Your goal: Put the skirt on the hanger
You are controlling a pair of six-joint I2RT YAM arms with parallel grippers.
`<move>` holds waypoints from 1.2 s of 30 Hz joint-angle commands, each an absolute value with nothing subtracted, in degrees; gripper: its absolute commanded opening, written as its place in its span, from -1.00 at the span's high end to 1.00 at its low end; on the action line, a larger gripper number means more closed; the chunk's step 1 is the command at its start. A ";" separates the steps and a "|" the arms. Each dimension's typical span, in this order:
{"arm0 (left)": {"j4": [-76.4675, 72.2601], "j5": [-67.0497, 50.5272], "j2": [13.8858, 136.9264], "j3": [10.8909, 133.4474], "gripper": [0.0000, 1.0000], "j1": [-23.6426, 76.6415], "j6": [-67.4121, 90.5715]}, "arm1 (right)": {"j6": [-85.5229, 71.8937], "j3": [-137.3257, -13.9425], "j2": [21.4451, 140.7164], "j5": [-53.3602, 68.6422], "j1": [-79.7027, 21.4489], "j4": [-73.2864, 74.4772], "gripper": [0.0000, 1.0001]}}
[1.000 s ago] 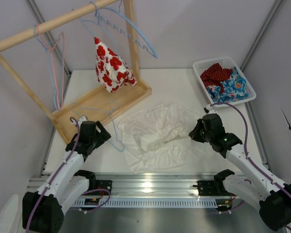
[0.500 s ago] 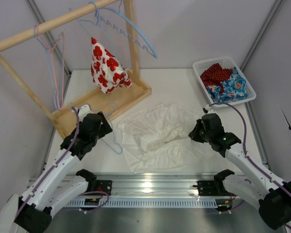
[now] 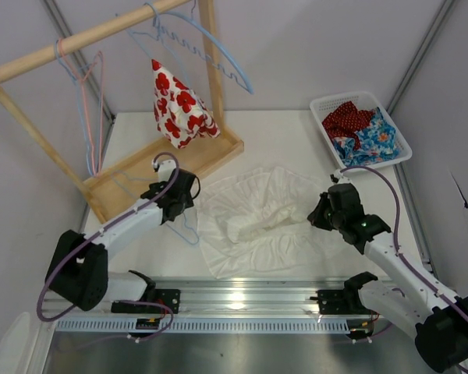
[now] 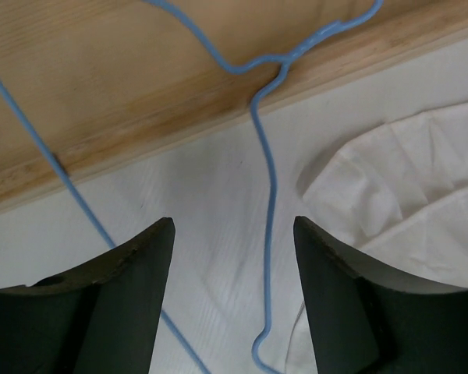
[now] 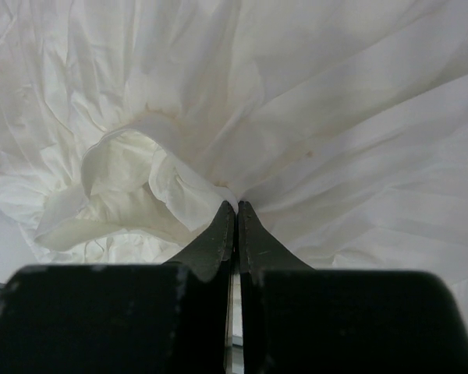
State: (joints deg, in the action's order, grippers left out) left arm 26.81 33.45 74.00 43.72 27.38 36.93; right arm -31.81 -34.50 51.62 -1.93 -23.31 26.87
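Skirt (image 3: 257, 226) white, crumpled, spread flat; right gripper (image 5: 235, 204) pinching its fold; left gripper (image 4: 232, 226) agape, empty, over blue hanger (image 4: 270, 195).

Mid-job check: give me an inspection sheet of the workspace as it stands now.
Surface: white table; bare parts look clean.
Job's things: white skirt crumpled at the centre; blue hanger lying across the rack base and the table, left of the skirt.
Clutter: basket of clothes at the far right; flowered garment hanging on the wooden rack; spare hangers on its left end.
Grippers: left gripper open over the hanger wire; right gripper shut on a skirt fold.
Cables: purple cables along both arms; no snag seen.
Surroundings: grey walls; metal rails along the front edge and in the corners.
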 commanded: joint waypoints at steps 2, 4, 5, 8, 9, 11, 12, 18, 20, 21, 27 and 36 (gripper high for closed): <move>18.55 35.51 81.80 48.51 -0.35 27.69 34.19 | -30.59 -34.36 50.36 -2.37 -22.24 27.25 1.00; 17.85 35.51 84.10 49.39 -0.33 27.69 34.28 | -30.50 -34.45 50.27 -1.93 -21.71 27.16 1.00; 16.45 35.33 84.98 49.39 -0.29 27.60 34.19 | -30.32 -34.54 50.27 -1.93 -21.62 27.16 1.00; 14.86 35.16 87.71 49.05 -0.12 27.16 34.89 | -30.06 -35.15 50.36 -1.76 -21.45 27.33 1.00; 14.77 34.90 88.85 49.04 -0.10 26.90 35.33 | -29.97 -35.33 50.27 -1.76 -21.36 27.42 1.00; 14.94 33.75 89.47 48.78 -0.02 25.85 35.59 | -29.88 -36.03 50.19 -1.76 -21.27 27.77 1.00; 14.77 34.01 89.12 48.61 0.07 25.75 35.77 | -29.80 -36.30 50.19 -1.93 -21.27 27.86 1.00; 16.95 32.08 79.12 48.42 0.99 25.84 32.88 | -29.71 -36.91 50.27 -1.84 -21.09 27.60 1.00; 19.06 30.34 72.18 47.81 1.00 26.45 32.35 | -30.23 -36.39 50.62 -2.54 -21.01 27.07 1.00; 21.42 29.45 69.72 47.73 1.00 26.63 31.56 | -30.50 -36.39 51.23 -2.64 -20.92 26.64 1.00; 33.11 13.48 55.12 49.65 1.00 27.68 29.79 | -31.55 -38.49 53.88 -3.42 -20.65 25.31 1.00; 49.48 -14.98 41.24 56.51 1.00 32.08 32.52 | -29.53 -44.03 56.33 -4.49 -20.57 25.66 1.00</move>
State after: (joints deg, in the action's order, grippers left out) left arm 43.46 0.36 45.67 53.01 30.76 31.88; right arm -30.81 -40.16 55.00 -3.73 -20.86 27.38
